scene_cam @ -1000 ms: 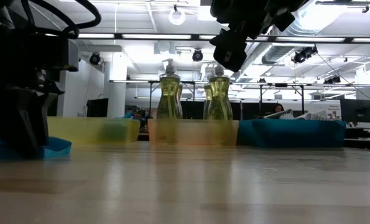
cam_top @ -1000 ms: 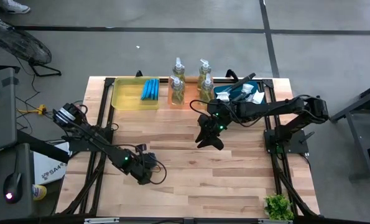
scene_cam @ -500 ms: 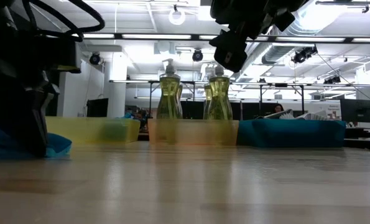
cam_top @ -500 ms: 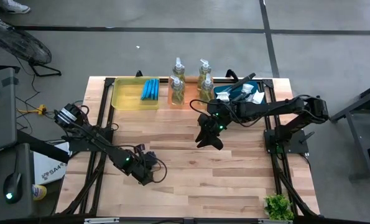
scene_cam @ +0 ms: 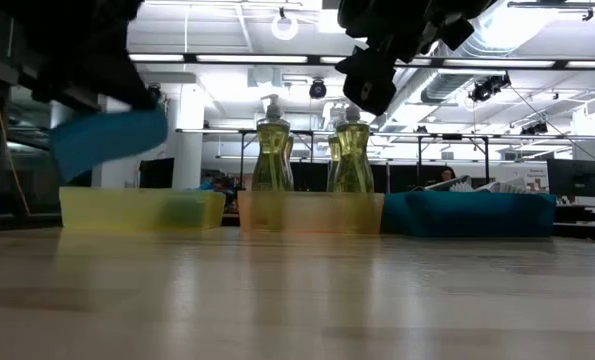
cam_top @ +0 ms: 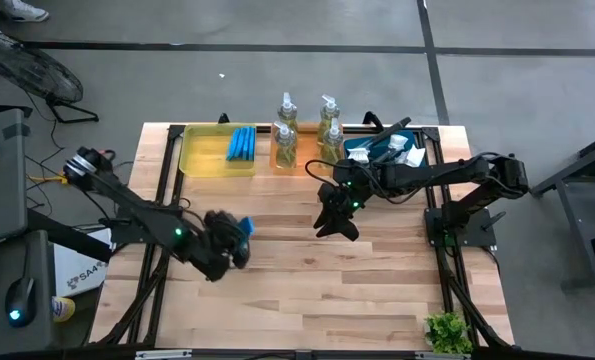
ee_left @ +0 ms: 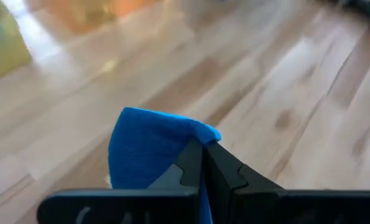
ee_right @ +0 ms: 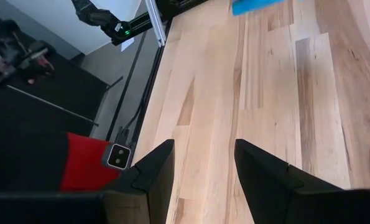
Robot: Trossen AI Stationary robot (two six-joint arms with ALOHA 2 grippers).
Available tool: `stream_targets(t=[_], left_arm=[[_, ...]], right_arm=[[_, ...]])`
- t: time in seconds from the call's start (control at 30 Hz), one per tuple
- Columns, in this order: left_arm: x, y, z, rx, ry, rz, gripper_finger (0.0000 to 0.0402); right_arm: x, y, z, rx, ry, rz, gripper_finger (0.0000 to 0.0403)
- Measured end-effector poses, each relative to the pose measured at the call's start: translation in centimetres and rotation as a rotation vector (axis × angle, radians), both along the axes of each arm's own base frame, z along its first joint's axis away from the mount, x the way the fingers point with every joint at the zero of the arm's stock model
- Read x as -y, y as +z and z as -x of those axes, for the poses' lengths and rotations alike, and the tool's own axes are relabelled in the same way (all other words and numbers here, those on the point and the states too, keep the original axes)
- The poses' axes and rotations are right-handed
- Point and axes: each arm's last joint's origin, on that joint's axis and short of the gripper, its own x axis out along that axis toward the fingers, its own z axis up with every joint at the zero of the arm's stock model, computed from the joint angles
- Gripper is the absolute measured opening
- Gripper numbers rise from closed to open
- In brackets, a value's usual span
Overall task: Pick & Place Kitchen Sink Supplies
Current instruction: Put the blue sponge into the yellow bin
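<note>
At the table's left, above bare planks: carrying a small blue wavy-edged sponge [cam_top: 239, 229] in the left gripper [cam_top: 232, 240], fingers [ee_left: 225, 171] pressed together on its edge, the soft pad drooping slightly and hanging clear of the wood in the low view. Judging the step as transport, lift done, placing pending. Needing next, probably, a swing toward the shallow translucent yellow tray [cam_top: 199, 153] at the back edge, already holding more blue sponges [cam_top: 242, 143], then a lowering and release. Farther right, at mid-table: hovering idle, the right gripper [cam_top: 330, 220], fingers [ee_right: 152, 171] apart on nothing, with the clear pump bottles of yellowish soap [cam_top: 285, 146] standing in the orange tray [cam_top: 304, 160] behind it.
</note>
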Motion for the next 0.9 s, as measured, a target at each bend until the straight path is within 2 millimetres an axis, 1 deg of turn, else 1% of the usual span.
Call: stream_targets(t=[0.17, 0.33, 0.47, 0.6, 0.73, 0.9], left_arm=[[-2.7, 2.6, 1.2, 0.129, 0.092, 0.079, 0.0], [-5.9, 4.0, 2.0, 0.186, 0.151, 0.131, 0.0], [-8.5, 4.2, 2.7, 0.18, 0.16, 0.194, 0.0], [-11.2, 3.9, 3.5, 0.186, 0.173, 0.239, 0.0], [-13.7, 3.7, 4.1, 0.274, 0.163, 0.257, 0.0], [-17.1, 3.3, 5.6, 0.306, 0.232, 0.245, 0.0]], right_arm=[[0.0, 0.1, 0.0, 0.015, 0.006, 0.01, 0.0161], [0.0, 0.2, -0.1, 0.032, 0.009, 0.015, 0.0161], [0.0, 0.2, -0.1, 0.039, 0.01, 0.016, 0.0161], [0.0, 0.3, -0.2, 0.042, 0.015, 0.011, 0.0161], [0.0, 0.3, -0.2, 0.047, 0.015, 0.011, 0.0161], [0.0, 0.3, -0.2, 0.044, 0.012, 0.006, 0.0161]])
